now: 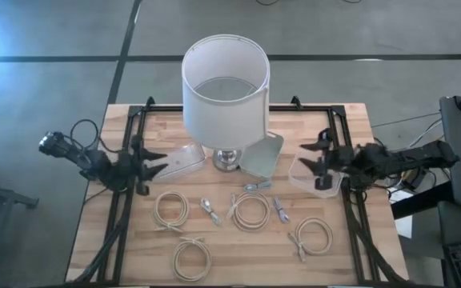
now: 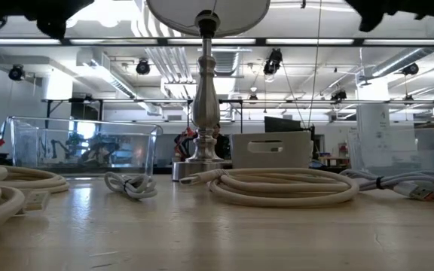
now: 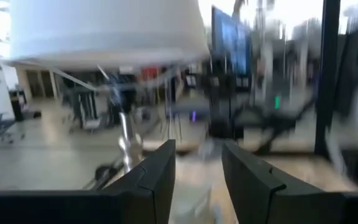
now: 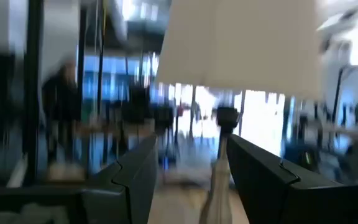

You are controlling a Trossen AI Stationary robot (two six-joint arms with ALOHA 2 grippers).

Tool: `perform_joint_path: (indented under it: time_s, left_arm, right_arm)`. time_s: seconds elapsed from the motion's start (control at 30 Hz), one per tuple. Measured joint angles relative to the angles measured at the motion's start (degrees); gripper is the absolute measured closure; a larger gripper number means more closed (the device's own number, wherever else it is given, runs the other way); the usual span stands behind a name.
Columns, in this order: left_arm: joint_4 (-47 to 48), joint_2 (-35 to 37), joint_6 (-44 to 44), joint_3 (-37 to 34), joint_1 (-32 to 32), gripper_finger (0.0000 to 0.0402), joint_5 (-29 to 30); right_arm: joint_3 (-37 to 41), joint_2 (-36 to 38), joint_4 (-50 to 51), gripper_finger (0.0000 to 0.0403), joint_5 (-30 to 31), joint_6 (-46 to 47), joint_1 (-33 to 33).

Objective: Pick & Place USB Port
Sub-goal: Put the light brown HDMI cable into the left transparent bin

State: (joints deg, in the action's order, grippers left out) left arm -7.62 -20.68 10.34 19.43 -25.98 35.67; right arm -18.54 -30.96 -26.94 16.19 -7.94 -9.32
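**Two arms raised over a table of coiled cables and a lamp**

From above, a wooden table (image 1: 94, 240) is seen with a white-shaded lamp (image 1: 226, 88) standing at its middle rear. Four coiled cream cables are laid across the front half: one at the left (image 1: 170, 209), one in the centre (image 1: 251, 210), one at the front (image 1: 192, 258) and one at the right (image 1: 314, 237). Three small USB cables (image 1: 210, 210) (image 1: 280, 209) are seen between the coils, flat on the wood. A clear bin (image 1: 179, 159) sits left of the lamp base, a second clear bin (image 1: 314, 174) sits at the right, and a grey box (image 1: 262, 154) leans beside the lamp.

The low view adds what the overhead picture hides: the lamp's silver stem (image 2: 204, 98), the left bin's glass walls (image 2: 81, 143), and the centre coil (image 2: 285, 185) lying close to the camera. The arms are shown there only as dark shapes at the top edge.

The left gripper (image 1: 154, 162) is held above the table's left side, pointed toward the left bin, fingers spread apart and nothing between them. The right gripper (image 1: 318, 162) is held over the right bin, pointed toward the lamp, likewise spread and empty.

Each wrist view is blurred. In the left one, two dark fingers (image 3: 157, 177) are seen parted with the lamp shade ahead. In the right one, parted fingers (image 4: 135, 171) frame the lamp stem.
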Motion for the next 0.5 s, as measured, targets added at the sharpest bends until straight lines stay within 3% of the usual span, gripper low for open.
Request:
perform_joint_path:
  time_s: [0.13, 0.33, 0.5]
  left_arm:
    - [14.02, -10.35, -1.65, 10.7, 0.0, 0.0266, 0.01]
    - [39.11, -23.8, -17.11, 25.56, -0.02, 0.0266, -0.97]
    - [45.93, -32.94, -28.44, 29.65, -0.13, 0.0266, -11.21]
  right_arm:
    - [-6.16, -7.24, 8.47, 0.0213, 0.37, 2.84, 0.0]
    - [-11.61, -16.08, 10.71, 0.0214, 0.48, 5.18, 0.0]
    - [-14.27, -20.52, 10.67, 0.022, 0.46, 4.52, -0.02]
